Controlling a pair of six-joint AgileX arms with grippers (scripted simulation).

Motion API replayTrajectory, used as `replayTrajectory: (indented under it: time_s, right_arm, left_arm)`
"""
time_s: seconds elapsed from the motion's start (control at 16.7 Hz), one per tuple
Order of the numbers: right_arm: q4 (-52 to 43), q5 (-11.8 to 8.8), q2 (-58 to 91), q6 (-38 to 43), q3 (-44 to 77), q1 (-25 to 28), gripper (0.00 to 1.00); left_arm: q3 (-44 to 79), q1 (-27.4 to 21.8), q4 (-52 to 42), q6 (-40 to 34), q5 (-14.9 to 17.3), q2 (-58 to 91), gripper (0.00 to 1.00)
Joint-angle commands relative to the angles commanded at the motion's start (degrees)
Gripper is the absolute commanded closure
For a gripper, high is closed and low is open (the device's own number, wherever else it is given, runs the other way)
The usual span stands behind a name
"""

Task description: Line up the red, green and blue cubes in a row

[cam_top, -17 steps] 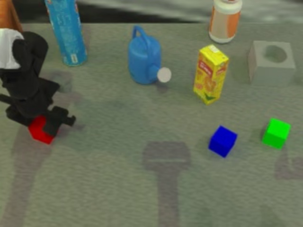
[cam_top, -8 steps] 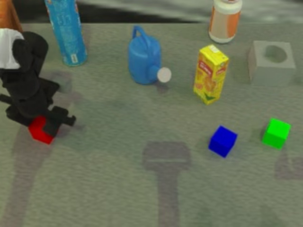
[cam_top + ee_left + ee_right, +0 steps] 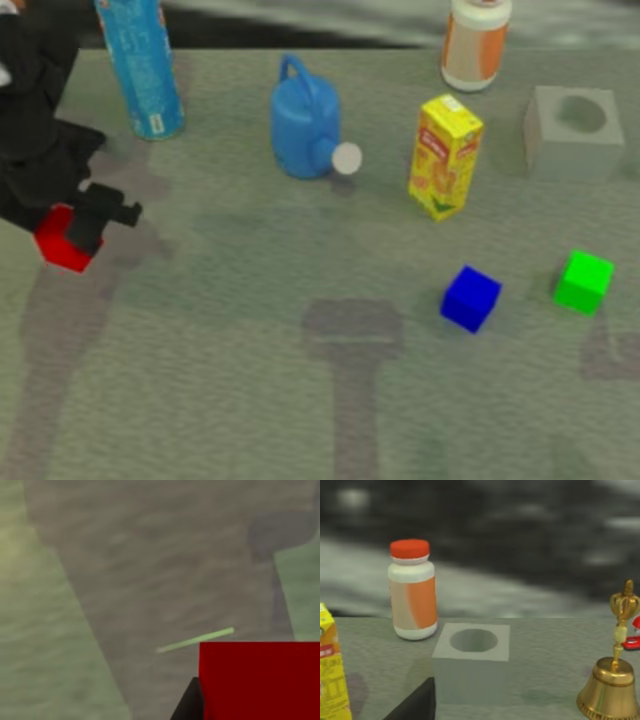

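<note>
The top camera looked down from above on part of the worktop (image 3: 250,400), its far edge at the top of the picture. The left wrist camera sat very close over the worktop, with the red cube (image 3: 260,680) filling one corner; the top view showed that cube (image 3: 62,240) too. The right wrist camera looked low across the worktop at the grey block (image 3: 471,662), the bottle (image 3: 412,590) and the bell (image 3: 612,680).
</note>
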Motion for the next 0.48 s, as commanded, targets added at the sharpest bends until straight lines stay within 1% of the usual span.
replayTrajectory:
  time_s: [0.36, 0.48]
  right_arm:
    - [0.0, 0.0, 0.0, 0.0, 0.0, 0.0, 0.0]
    - [0.0, 0.0, 0.0, 0.0, 0.0, 0.0, 0.0]
  left_arm:
    - [0.52, -0.37, -0.8, 0.0, -0.03, -0.58, 1.0]
    - [0.35, -1.82, -0.95, -1.86, -0.11, -0.75, 1.0]
